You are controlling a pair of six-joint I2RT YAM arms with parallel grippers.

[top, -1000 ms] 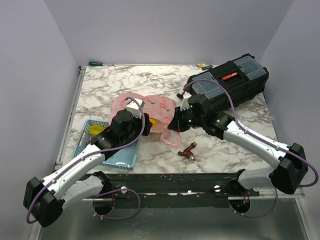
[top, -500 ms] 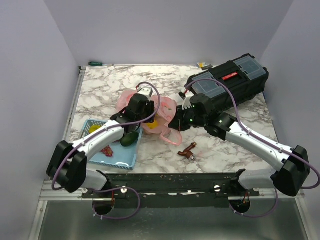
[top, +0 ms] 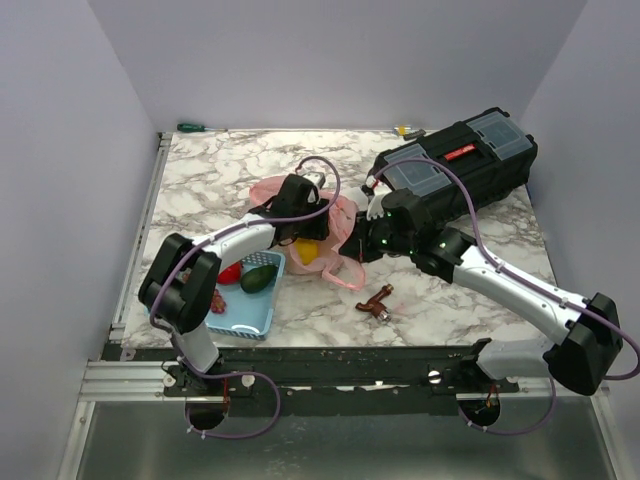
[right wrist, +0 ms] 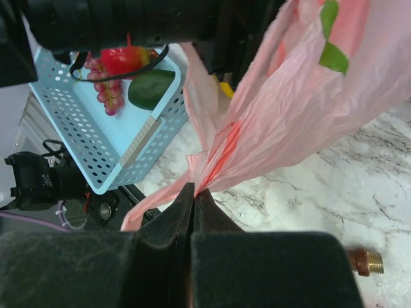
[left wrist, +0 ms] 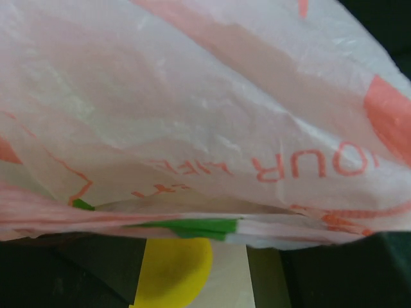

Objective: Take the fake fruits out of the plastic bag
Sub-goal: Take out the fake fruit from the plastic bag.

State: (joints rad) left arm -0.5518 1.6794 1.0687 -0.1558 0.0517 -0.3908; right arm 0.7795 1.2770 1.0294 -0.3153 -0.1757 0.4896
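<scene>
The pink plastic bag (top: 335, 215) lies mid-table and fills the left wrist view (left wrist: 205, 109). My right gripper (top: 350, 248) is shut on a bunched fold of the plastic bag (right wrist: 270, 122) at its near edge (right wrist: 194, 189). Over the bag's left side hangs my left gripper (top: 300, 215), whose dark fingers (left wrist: 64, 273) stand apart beneath the bag's rim. A yellow fake fruit (top: 305, 252) shows at the bag's near side, and between those fingers (left wrist: 173, 269). A red fake fruit (top: 228, 272) rests in the basket (right wrist: 122, 59).
The light blue slotted basket (top: 248, 318) at the left front also holds a dark green avocado (top: 258, 278) and purple grapes (right wrist: 106, 96). A black toolbox (top: 455, 170) stands at the back right. A brass fitting (top: 378, 303) lies near the front edge.
My left arm lowered its gripper at the bag and shifted right, uncovering the avocado, grapes and red fruit. The right gripper has kept its hold on the bag.
</scene>
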